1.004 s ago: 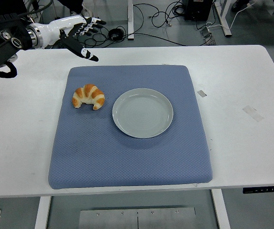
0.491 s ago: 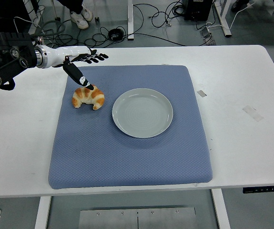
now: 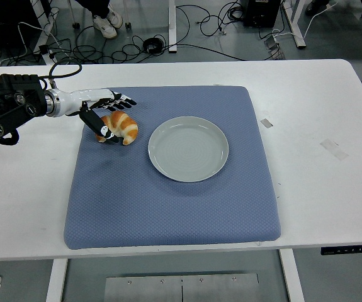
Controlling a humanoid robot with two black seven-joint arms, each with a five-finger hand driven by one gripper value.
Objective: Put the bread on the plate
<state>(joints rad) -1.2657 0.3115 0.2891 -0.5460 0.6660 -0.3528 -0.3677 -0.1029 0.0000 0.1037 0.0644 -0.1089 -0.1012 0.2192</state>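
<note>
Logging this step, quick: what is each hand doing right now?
Left hand: open, fingers spread around the croissant on the blue mat, not yet closed on it.
Right hand: not in view.

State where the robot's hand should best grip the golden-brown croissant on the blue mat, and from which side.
Probably across the thick middle of the golden-brown croissant, from above and from its left, where the left hand is. The tapered tips curve toward the table's near edge, and the pale round plate lies on its right.
</note>
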